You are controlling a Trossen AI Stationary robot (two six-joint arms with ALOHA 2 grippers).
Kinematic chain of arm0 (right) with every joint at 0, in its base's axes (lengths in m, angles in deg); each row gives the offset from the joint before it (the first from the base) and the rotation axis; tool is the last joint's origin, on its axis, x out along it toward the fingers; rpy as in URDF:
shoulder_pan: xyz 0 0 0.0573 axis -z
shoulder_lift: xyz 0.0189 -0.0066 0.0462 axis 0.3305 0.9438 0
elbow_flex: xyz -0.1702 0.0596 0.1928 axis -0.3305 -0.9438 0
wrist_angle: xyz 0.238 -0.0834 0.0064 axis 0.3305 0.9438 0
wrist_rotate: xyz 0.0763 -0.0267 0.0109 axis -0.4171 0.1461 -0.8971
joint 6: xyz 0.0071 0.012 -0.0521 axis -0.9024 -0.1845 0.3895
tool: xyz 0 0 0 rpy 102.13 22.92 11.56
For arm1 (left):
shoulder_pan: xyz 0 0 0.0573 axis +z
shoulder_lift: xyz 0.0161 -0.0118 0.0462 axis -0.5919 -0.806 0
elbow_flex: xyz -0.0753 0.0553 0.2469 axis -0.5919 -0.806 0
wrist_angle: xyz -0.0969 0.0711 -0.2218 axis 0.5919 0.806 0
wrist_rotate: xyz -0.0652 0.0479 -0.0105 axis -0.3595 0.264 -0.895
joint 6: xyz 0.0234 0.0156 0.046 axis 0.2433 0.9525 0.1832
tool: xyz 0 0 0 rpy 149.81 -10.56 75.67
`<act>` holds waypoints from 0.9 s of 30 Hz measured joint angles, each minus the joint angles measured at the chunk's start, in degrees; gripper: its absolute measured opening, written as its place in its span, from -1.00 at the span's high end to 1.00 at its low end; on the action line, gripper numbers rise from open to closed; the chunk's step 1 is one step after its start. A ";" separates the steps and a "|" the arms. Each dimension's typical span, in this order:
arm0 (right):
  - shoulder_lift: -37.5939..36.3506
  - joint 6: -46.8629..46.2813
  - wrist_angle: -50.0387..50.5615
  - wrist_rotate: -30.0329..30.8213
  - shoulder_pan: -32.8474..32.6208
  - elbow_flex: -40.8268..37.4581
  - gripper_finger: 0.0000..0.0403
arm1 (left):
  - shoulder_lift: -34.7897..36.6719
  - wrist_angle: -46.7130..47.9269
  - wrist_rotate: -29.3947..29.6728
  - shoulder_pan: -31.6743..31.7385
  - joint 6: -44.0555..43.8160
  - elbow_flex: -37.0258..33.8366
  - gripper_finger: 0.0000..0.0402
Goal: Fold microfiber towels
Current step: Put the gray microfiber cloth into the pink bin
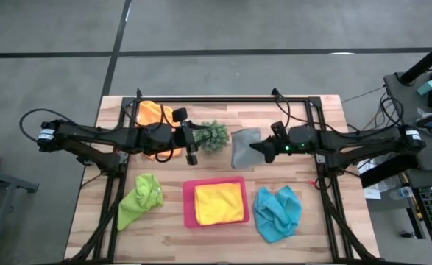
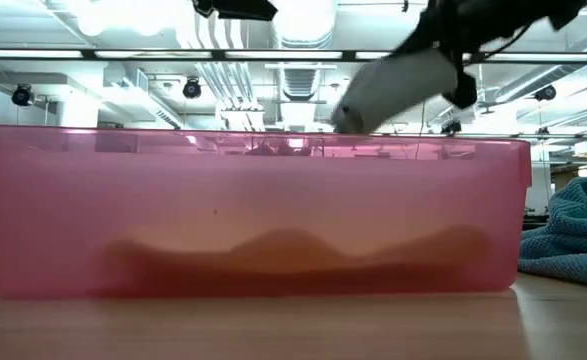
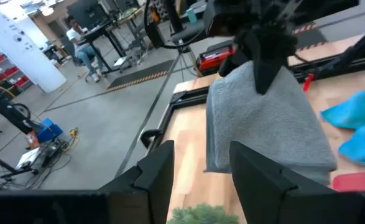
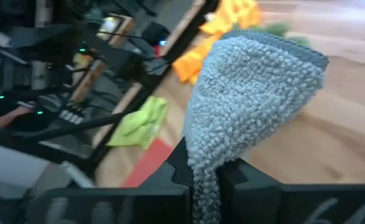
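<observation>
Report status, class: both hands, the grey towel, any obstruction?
Right hand shut on grey towel, lifted off the table. Left hand open, empty, beside green plant. Plant sits near the towel; yellow towel already in pink tray.

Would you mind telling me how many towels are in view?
5: orange towel back left, grey towel centre in right gripper, lime towel front left, yellow towel in tray, blue towel front right.

Robotics lab / open industrial workspace: polished concrete floor (image 1: 223,29) with seam lines, exposed ceiling ducts (image 2: 303,30) and strip lighting, desks with monitors (image 3: 86,12), a seated person (image 3: 83,43), cable runs, wooden worktop (image 1: 304,235) on a black frame.
</observation>
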 joint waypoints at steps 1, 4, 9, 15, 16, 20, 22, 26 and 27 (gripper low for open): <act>0.32 -0.75 -0.02 1.57 -1.93 0.71 0.94 | 0.21 0.24 0.00 -0.53 -0.40 0.00 0.30; 2.43 -2.66 -0.21 7.32 -7.80 2.80 0.94 | 0.48 0.10 -0.02 -2.67 -1.35 0.00 0.30; 8.92 -5.57 -4.14 13.25 -15.18 6.01 0.94 | 0.49 0.06 -0.02 -6.99 -1.41 0.00 0.30; 18.75 -9.15 -12.61 15.11 -19.71 10.33 0.94 | 0.49 0.03 4.22 -11.61 -1.38 0.00 0.30; 20.60 -9.70 -13.02 15.13 -20.13 11.53 0.94 | 0.49 0.01 5.18 -12.20 -1.38 0.00 0.30; 28.08 -11.71 -13.10 15.13 -21.16 17.31 0.94 | 0.49 0.02 7.70 -13.91 -1.37 0.00 0.30; 31.71 -12.87 -12.79 15.09 -21.26 20.40 0.94 | 0.49 0.10 8.77 -14.52 -1.35 0.00 0.30; 38.03 -16.48 -10.63 14.83 -21.22 26.70 0.94 | 0.97 0.51 12.67 -15.62 -0.58 0.00 0.30; 39.32 -17.61 -8.57 14.80 -21.20 28.37 0.94 | 1.44 1.72 13.92 -16.07 -0.06 0.00 0.30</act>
